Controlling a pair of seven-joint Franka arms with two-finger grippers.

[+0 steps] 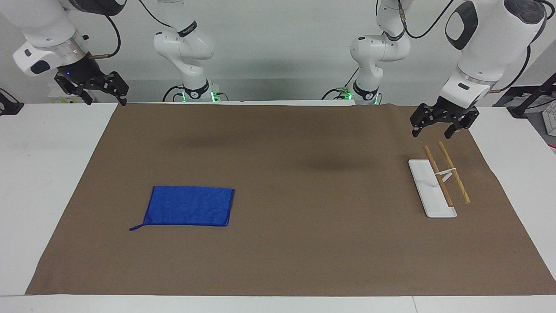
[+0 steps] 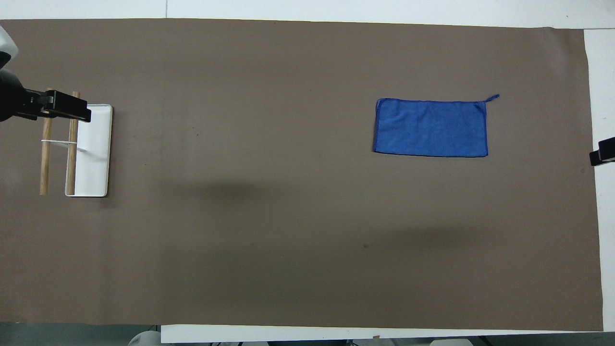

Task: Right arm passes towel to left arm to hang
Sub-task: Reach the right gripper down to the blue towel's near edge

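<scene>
I am the pair of arms at a table covered by a brown mat (image 1: 304, 261), and neither of my grippers holds anything. My right gripper (image 1: 93, 87) hangs in the air near the middle of the mat's edge at the right arm's end, fingers spread open and empty. My left gripper (image 1: 443, 119) waits, also open and empty, over the mat at the left arm's end, high above a small rack (image 1: 447, 176) made of two wooden rods on a white base. The towel (image 1: 189, 211), a blue rectangle, lies flat toward the right arm's end of the mat, well apart from both grippers, its short loop tail pointing to the corner farthest from my bases. The step in hand, as I judge it, is the right arm's reach for the towel. I should come down on one edge, pinch the cloth and lift it clear, leaving a free edge for the left gripper to take. The facing view shows both grippers whole, raised off the surface. The overhead view shows only their tips at the picture's sides, but gives the towel's true outline and stitched border.
</scene>
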